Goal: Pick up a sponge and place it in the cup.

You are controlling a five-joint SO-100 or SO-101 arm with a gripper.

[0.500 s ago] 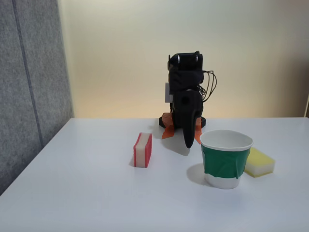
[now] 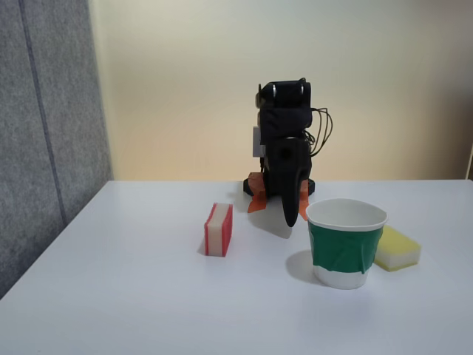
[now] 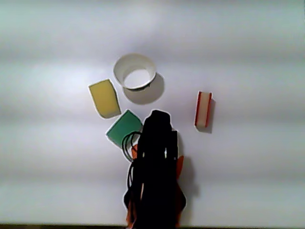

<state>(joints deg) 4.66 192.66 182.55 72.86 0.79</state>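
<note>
Red-faced, cream-cored block sponge [image 2: 219,229] stands on edge on the table, well apart from the green-banded white paper cup [image 2: 346,242]. Black gripper [image 2: 290,219] — open or closed, cannot tell. Risk — mistaking the pale yellow sponge [image 2: 397,248] for the target.

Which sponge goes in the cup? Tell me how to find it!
Find the black robot arm on the white table. In the fixed view, the sponge stands on edge left of the green-banded cup. It is red with a cream middle, unlike the yellow sponge.
</note>
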